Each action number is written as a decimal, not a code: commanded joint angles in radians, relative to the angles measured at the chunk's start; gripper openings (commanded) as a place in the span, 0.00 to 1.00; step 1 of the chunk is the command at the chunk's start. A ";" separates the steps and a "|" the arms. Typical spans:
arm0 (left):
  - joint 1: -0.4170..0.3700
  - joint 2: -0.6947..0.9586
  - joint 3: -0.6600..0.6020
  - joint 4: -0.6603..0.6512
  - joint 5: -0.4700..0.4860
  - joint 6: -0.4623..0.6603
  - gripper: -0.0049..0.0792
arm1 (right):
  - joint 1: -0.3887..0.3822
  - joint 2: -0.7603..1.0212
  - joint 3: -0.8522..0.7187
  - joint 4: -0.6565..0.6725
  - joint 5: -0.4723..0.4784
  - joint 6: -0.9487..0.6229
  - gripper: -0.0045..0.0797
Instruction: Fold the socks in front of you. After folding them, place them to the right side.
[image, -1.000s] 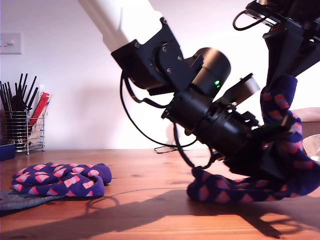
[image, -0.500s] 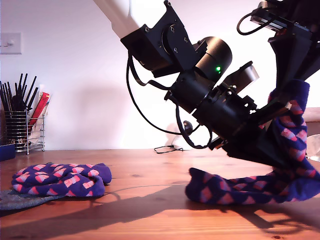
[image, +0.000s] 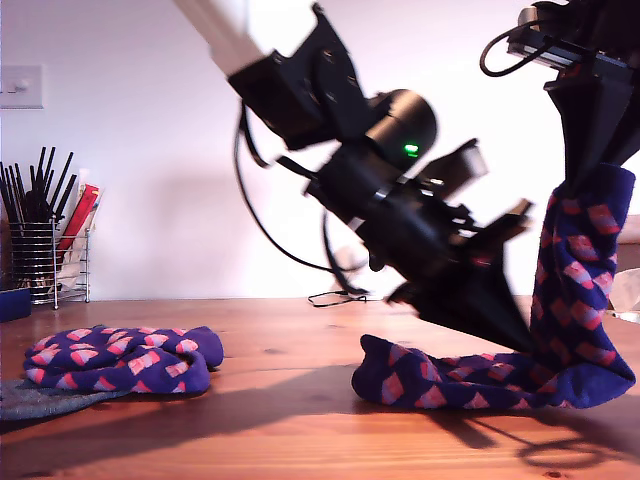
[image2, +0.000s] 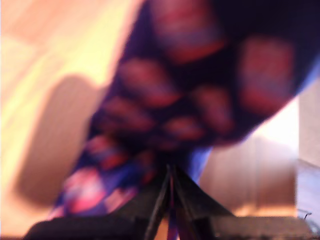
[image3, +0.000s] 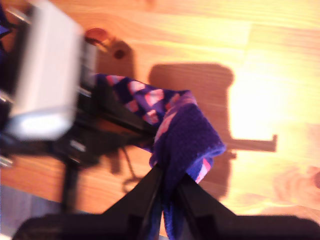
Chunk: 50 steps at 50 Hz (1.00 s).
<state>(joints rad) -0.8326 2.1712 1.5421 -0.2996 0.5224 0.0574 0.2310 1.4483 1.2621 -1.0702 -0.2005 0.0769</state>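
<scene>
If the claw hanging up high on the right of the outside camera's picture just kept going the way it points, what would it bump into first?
My second gripper points down, shut on the checked sock. Going straight on, it would probably push through that sock's hanging part and meet the wooden table; my first gripper is close beside that line, though depth is unclear.

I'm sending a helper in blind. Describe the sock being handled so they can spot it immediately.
Start at the wooden table and look toward the exterior view's right, under the black arms. The held sock hangs there, one end raised and the other trailing on the wood. Unlike the matching checked sock bunched flat at that view's left, it is lifted and pinched.
</scene>
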 joint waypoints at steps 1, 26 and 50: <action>0.011 -0.045 0.005 -0.026 -0.015 0.032 0.03 | 0.005 -0.013 0.012 0.003 0.002 -0.006 0.04; 0.084 -0.066 0.006 -0.216 -0.164 0.102 0.03 | 0.005 -0.013 0.012 0.011 0.002 -0.011 0.04; 0.086 -0.125 0.064 -0.422 -0.269 0.154 0.03 | 0.005 -0.013 0.012 0.011 0.002 -0.015 0.04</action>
<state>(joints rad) -0.7479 2.0544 1.6211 -0.6949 0.2615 0.2016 0.2310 1.4483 1.2621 -1.0637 -0.1993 0.0696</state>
